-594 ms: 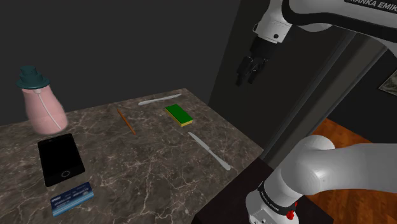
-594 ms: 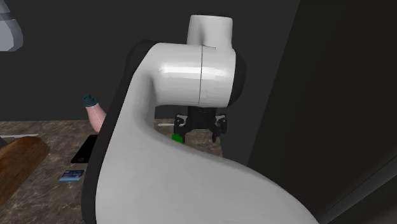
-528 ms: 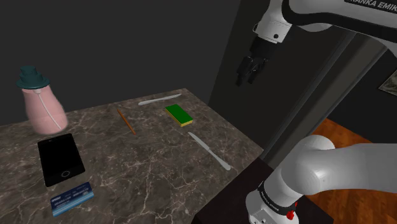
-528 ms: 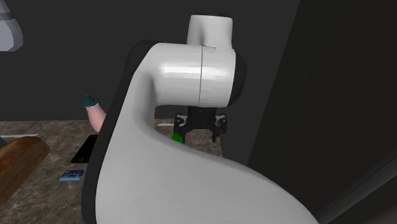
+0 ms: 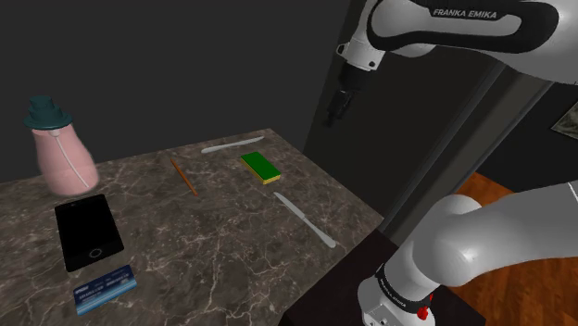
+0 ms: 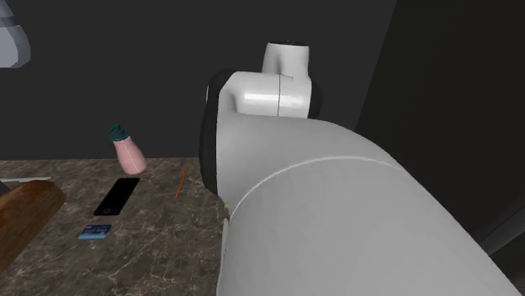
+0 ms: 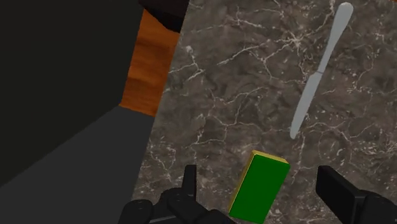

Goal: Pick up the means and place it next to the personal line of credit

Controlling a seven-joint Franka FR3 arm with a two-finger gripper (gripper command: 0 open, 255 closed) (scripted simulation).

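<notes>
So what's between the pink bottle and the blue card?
A black phone lies flat between the pink bottle and blue card, in the shoulder view.

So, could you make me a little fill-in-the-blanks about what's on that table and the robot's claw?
The green block has a ___ edge. The marble table holds ___ grey knives. The small card beside the black tablet is ___. The gripper hangs ___, holding nothing.
Missing words: yellow; two; blue; open.
</notes>
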